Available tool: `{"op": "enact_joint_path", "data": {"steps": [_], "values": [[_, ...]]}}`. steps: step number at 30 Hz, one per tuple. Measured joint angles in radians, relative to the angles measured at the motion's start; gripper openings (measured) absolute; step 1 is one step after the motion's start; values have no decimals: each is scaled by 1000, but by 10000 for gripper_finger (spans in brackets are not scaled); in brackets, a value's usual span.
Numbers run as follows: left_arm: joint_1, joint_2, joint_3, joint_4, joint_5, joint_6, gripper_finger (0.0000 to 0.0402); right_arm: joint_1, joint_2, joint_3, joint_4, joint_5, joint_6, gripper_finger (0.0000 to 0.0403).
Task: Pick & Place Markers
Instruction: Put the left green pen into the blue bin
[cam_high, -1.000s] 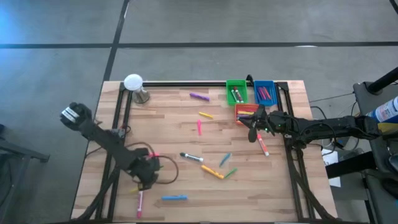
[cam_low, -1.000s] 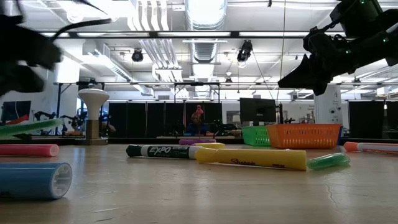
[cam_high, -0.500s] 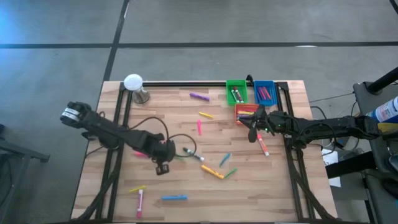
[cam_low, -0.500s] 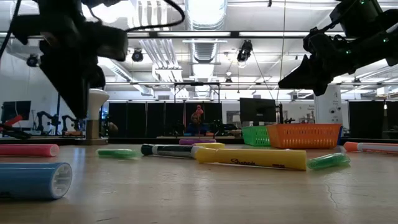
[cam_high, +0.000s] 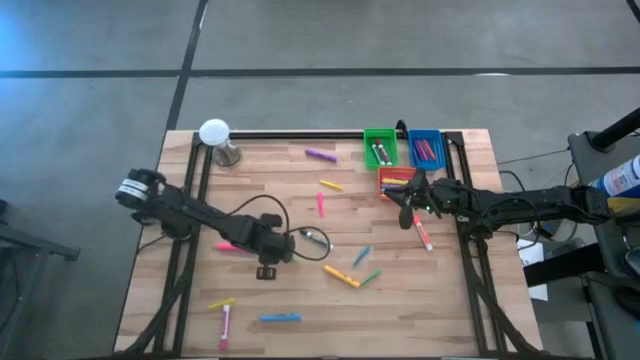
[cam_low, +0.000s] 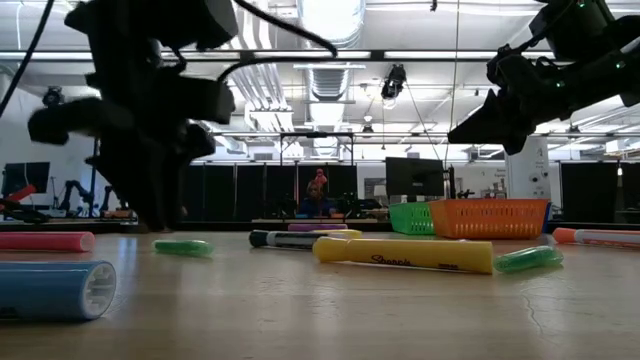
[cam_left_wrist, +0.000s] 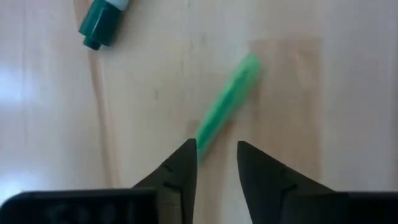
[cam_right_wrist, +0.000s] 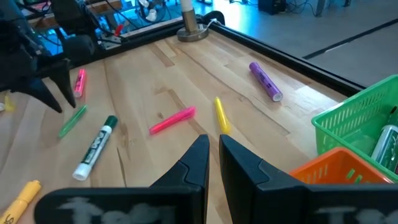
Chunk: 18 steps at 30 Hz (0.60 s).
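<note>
We hung our left gripper (cam_left_wrist: 216, 163) low, fingers apart, over the loose green marker (cam_left_wrist: 226, 104) lying mid-table, apparently lining up a grab, while our right gripper (cam_right_wrist: 213, 155) waited nearly closed and empty beside the orange bin (cam_right_wrist: 348, 179).

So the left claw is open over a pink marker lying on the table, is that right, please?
Not quite: the marker in front of the left claw is green, not pink, as the left wrist view shows. The claw is open and the marker lies on the table.

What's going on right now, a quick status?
Left end effector open over green marker on table. Right end effector empty, hovering near orange bin. Nothing blocking.
</note>
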Motion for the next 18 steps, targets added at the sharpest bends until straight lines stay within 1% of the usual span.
{"op": "enact_joint_path", "data": {"steps": [3,6,8,11,14,18], "values": [[16,32,3,-1,-10,52,114,0,6,0,1,0,2,34],[29,60,-4,-3,50,71,115,0,8,0,0,-1,2,34],[29,72,-5,-2,73,82,115,0,7,0,0,0,2,34],[31,85,-4,-13,81,89,110,0,7,0,0,0,1,34],[33,86,-11,-14,84,81,88,0,7,-1,0,-1,-1,34],[42,70,-34,2,86,33,38,0,7,-1,0,0,-1,34]]}}
